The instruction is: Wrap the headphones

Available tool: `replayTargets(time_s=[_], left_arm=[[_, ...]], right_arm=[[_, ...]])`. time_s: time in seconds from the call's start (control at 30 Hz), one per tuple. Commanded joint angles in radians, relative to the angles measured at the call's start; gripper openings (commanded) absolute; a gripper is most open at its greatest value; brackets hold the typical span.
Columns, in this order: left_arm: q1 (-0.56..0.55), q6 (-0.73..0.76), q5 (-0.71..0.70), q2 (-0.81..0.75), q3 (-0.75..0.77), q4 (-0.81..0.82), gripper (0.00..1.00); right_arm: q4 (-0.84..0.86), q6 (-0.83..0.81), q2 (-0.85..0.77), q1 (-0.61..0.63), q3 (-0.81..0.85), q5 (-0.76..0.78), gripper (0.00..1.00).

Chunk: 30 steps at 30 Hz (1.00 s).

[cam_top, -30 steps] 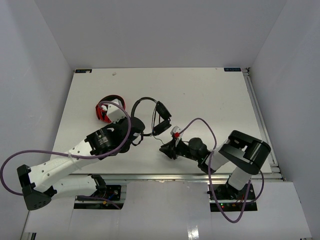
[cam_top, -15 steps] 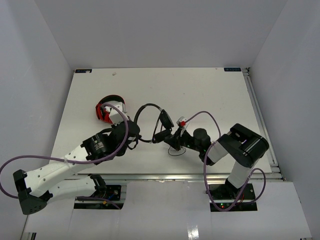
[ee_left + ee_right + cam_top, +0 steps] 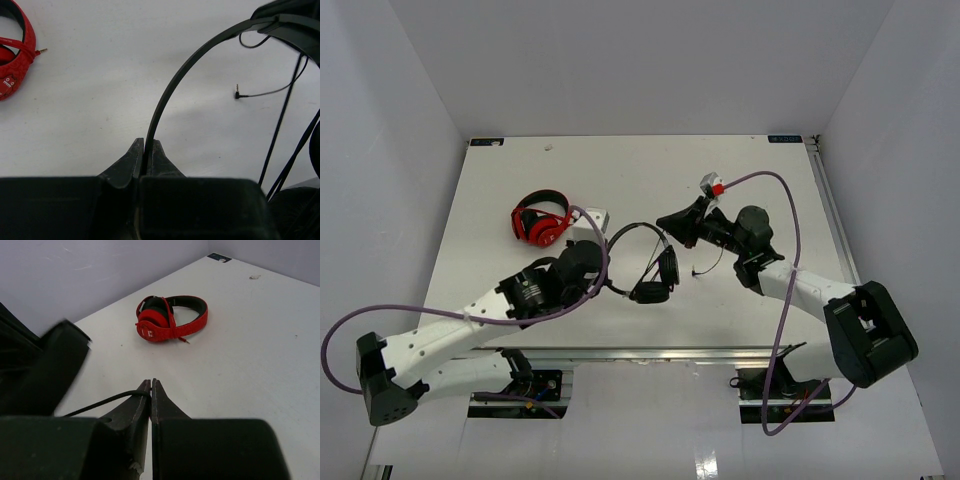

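White bench [image 3: 750,180], matte, boxed in by plain pale walls [image 3: 620,60] at left, back and right. Black headphones [image 3: 650,292] are mid-bench toward the near edge, between the two arms. They have a thin black headband arched over, two round earcups close together at one end, and a thin dark cable [image 3: 102,401] coming off the cups, with its plug [image 3: 237,91] held by neither arm. Left gripper [image 3: 144,150] is clenched on the headband, which runs straight out from between the fingers. Right gripper [image 3: 151,389] is pinched tight on the cable, just past the earcups. Red headphones [image 3: 542,220] lie further back on the left, apart from both grippers.
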Motion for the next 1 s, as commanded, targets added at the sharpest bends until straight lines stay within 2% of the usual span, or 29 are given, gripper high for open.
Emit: replayTargets(time_s=[0.0, 0.03, 0.2, 0.27, 0.63, 0.97], left_arm=[[-0.019, 0.072, -0.048, 0.100, 0.022, -0.061, 0.00], [-0.023, 0.079, -0.074, 0.112, 0.024, -0.059, 0.00], [-0.050, 0.097, -0.299, 0.178, 0.027, -0.061, 0.00], [-0.058, 0.088, -0.349, 0.184, 0.019, -0.062, 0.00], [-0.123, 0.098, -0.508, 0.193, -0.025, -0.064, 0.00], [-0.164, 0.037, -0.656, 0.295, 0.023, -0.189, 0.00]], right_arm=[[-0.496, -0.112, -0.058, -0.030, 0.150, 0.074, 0.08], [-0.566, -0.116, -0.068, -0.030, 0.161, 0.095, 0.08], [-0.731, -0.120, -0.116, -0.030, 0.221, 0.109, 0.08], [-0.761, -0.132, -0.125, -0.030, 0.247, 0.099, 0.08], [-0.757, -0.173, -0.166, -0.030, 0.221, -0.152, 0.08], [-0.871, -0.247, -0.179, -0.030, 0.242, -0.248, 0.08]])
